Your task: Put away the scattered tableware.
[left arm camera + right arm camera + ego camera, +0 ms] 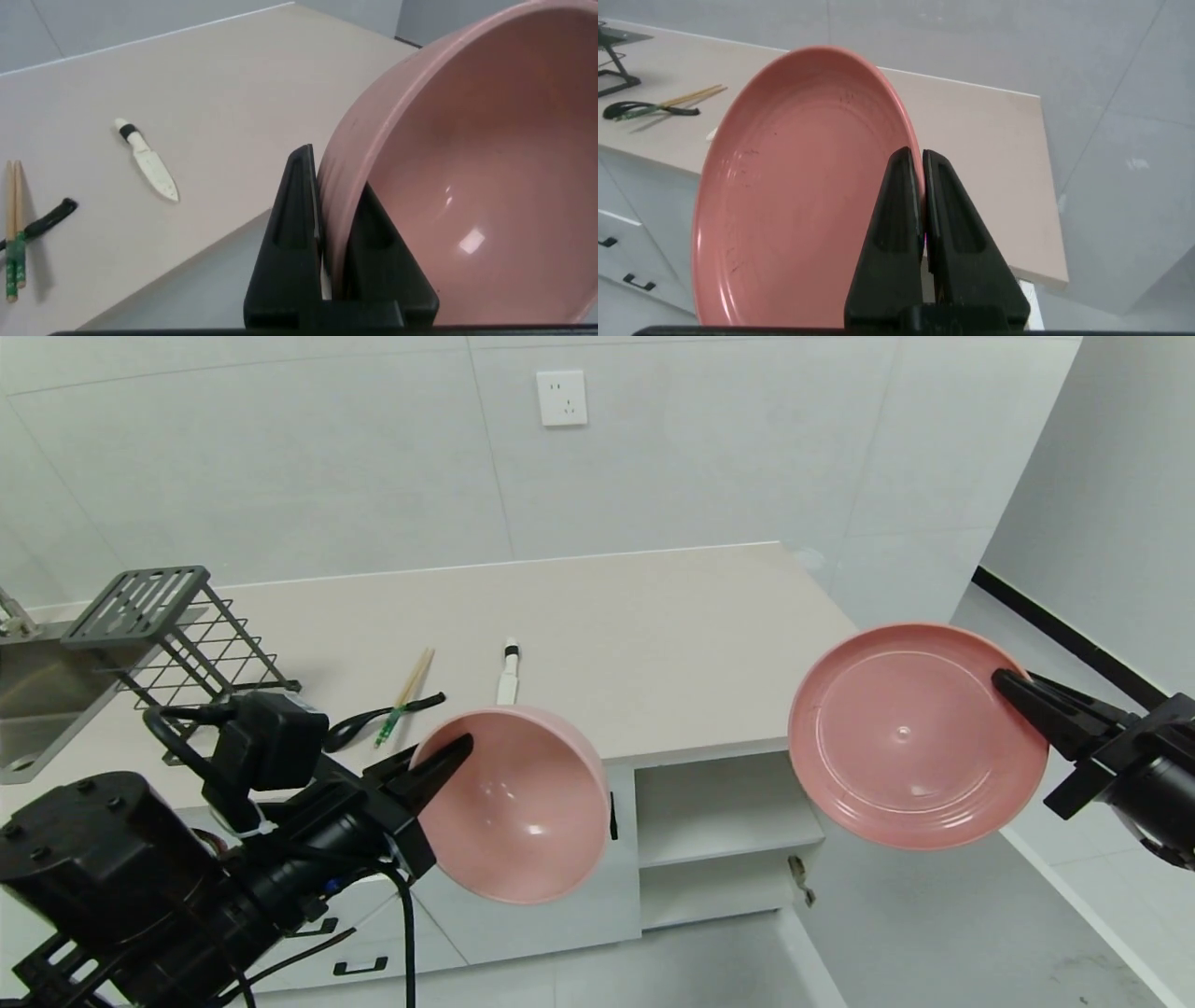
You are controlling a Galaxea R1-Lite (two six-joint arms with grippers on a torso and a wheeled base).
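Both arms are up in the air off the front edge of the tabletop [653, 607], each with a dish. The left pincer [462, 747] is clamped narrow on the rim of a pink bowl [532, 812], one finger inside and one outside. The bowl is tipped on its side, hollow facing the robot. The right pincer [1004, 681] is pinched nearly closed on the rim of a pink plate [896, 737], which is held on edge past the tabletop's right front corner and touches nothing.

Key relation: an open shelf [719, 821] sits under the front edge, between the two dishes and lower than both. The bowl hangs just beside its left side and the plate off to its right. If that is the destination, either arm has to go down and inward; my guess is the bowl is nearer. A wire rack [159, 625] stands at the left end, on the left arm's side.

On the tabletop near the front edge, left of the middle, lie chopsticks [414, 679], a small knife [509, 674] and a black-handled utensil [373, 723]. The chopsticks and knife have their long axes running roughly front to back, and the left arm is closer.

Hard to see: the utensil's end is behind the left arm, so I cannot tell what it is. The upper shelf is partly cut off by the plate. The far finger of each pincer is behind its dish from the head camera.
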